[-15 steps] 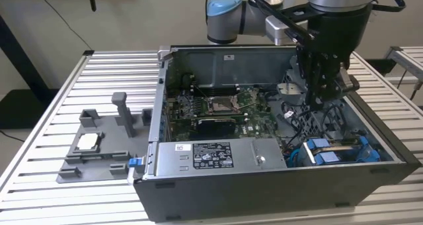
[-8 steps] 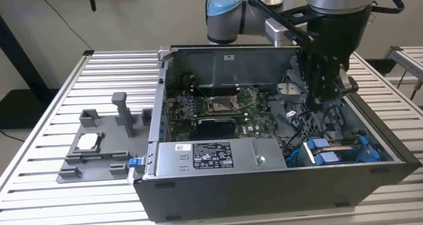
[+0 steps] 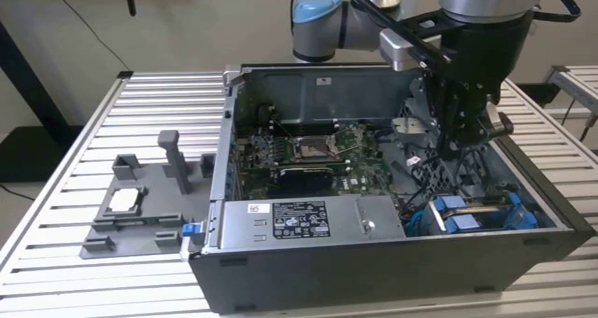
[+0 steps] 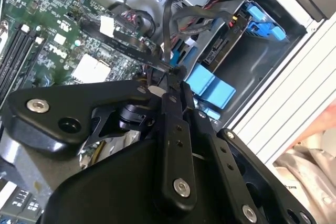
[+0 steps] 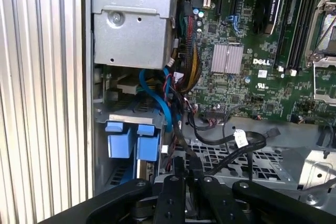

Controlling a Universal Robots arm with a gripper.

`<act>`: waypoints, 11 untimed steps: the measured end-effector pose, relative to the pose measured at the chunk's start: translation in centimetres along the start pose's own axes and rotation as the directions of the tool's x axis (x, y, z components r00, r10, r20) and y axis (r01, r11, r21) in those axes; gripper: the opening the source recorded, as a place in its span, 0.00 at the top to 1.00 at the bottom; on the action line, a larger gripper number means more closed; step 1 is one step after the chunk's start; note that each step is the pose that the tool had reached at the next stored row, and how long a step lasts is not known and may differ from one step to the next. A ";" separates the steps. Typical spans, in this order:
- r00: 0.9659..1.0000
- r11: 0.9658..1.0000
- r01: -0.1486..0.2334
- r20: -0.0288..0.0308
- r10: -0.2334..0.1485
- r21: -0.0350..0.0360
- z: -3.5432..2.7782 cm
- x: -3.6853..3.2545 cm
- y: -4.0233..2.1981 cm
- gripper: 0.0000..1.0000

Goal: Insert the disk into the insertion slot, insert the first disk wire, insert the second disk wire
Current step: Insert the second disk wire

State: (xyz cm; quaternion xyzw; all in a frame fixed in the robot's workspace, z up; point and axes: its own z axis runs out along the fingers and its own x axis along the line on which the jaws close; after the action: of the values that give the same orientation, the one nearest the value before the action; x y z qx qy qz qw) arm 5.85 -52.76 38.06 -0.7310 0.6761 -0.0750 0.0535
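The pincer [image 4: 172,77] is clamped on a black disk wire [image 4: 166,40] and hovers at twelve o'clock of the blue-framed disk [image 3: 477,211] in the exterior view.

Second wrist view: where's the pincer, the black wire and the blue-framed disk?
pincer [image 4: 173,77]: second wrist view, where its tips close on the wire.
black wire [image 4: 165,30]: second wrist view, the stretch just beyond the pincer.
disk [image 4: 207,80]: second wrist view, a tab of its blue frame.
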 end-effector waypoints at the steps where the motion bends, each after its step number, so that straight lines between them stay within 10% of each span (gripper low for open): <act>1: 1.000 1.000 0.000 0.000 0.000 0.000 0.03 0.17 -0.08 0.84; 11: 1.000 1.000 -0.001 0.007 0.001 -0.004 0.28 2.03 -0.58 0.84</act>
State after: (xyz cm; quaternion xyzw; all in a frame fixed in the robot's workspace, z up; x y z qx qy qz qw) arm 6.62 -54.74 37.97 -0.7310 0.6765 -0.0708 0.0546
